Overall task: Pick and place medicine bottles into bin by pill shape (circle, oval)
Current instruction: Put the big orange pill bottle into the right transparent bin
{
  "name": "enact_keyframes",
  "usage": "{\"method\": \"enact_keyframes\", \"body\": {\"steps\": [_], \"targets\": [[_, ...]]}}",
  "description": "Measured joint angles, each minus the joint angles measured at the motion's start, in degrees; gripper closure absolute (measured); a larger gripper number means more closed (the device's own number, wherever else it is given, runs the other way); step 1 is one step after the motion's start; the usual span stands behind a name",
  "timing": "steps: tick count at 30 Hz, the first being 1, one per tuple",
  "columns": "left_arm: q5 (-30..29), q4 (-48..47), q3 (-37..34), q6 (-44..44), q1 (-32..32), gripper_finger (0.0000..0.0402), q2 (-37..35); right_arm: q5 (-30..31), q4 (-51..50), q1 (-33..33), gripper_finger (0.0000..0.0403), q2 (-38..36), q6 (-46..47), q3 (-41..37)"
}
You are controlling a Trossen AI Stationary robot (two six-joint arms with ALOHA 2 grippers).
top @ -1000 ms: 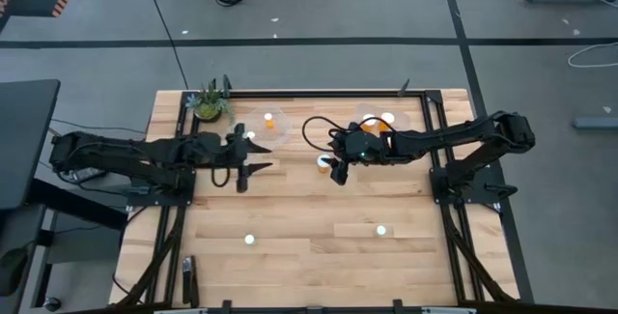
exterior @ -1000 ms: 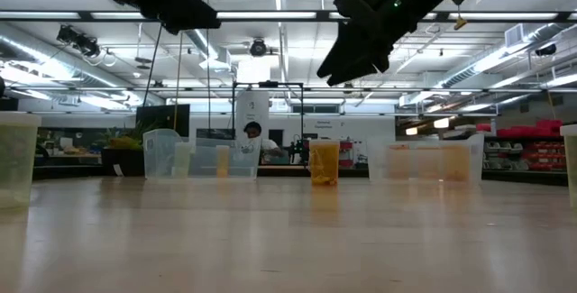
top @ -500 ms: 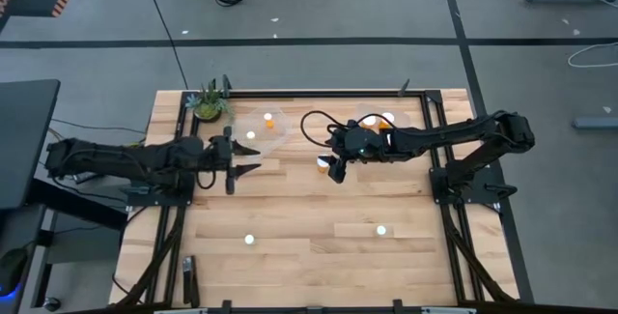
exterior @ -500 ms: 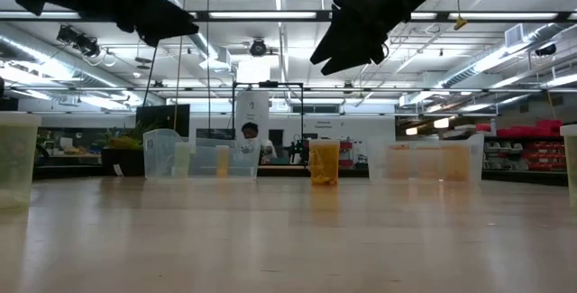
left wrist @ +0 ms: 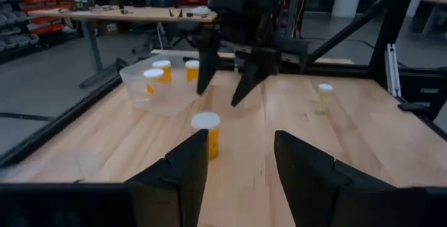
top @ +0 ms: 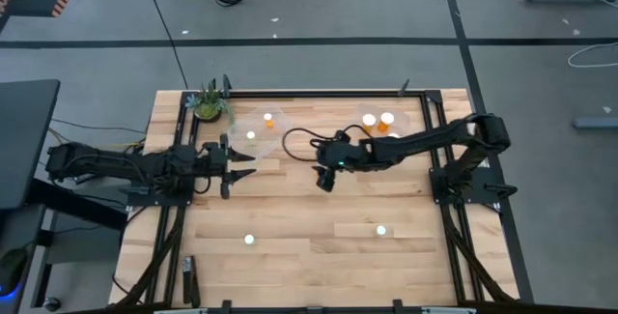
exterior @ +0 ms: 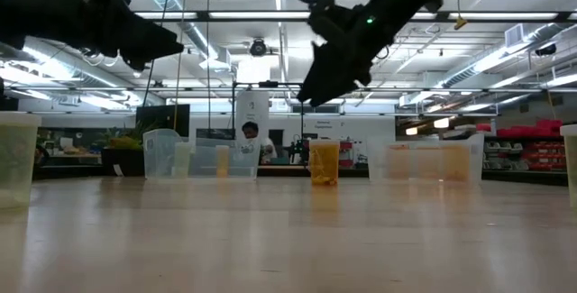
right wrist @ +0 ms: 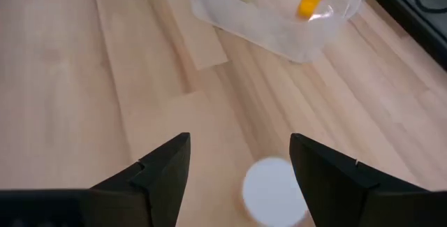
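An orange medicine bottle with a white cap [left wrist: 206, 133] stands upright on the wood table, also in the low view [exterior: 324, 162]. My right gripper [top: 324, 178] hangs open above it; the cap [right wrist: 274, 191] shows between its fingers, clear of them. My left gripper [top: 234, 165] is open and empty, in the air at the table's left. One clear tub [top: 259, 127] holds two bottles, the other [top: 379, 123] holds three. Two more bottles stand near the front, one left [top: 249, 240] and one right [top: 381, 229].
A small potted plant [top: 209, 103] stands at the far left corner. A black frame [top: 309, 92] runs along the table's far edge. A person [exterior: 251, 140] shows far behind the table. Bare wood lies between the tubs and the two front bottles.
My right gripper has gone toward the table's left edge and a little down, and now hangs over the loose bottle in the middle. My left gripper has drawn back toward the table's left edge and sunk a little. No bottle has moved.
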Motion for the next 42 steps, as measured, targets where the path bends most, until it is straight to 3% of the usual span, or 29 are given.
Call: {"method": "enact_keyframes", "body": {"steps": [11, 19, 42], "targets": [[-0.02, 3.51, -4.85, -0.74, 0.00, 0.0230, -3.23, -1.24, -12.51, -3.51, 0.0150, 9.31, -2.90, 12.99], [-0.07, 10.24, -9.28, -0.92, 0.00, 0.0230, -5.28, -2.73, -14.92, -5.08, 0.0150, 9.90, -2.31, 12.55], [-0.04, 10.45, -9.30, -0.39, 0.00, 0.0230, -5.16, -7.45, -15.08, -6.02, 0.0150, 9.88, -0.42, 10.09]]}}
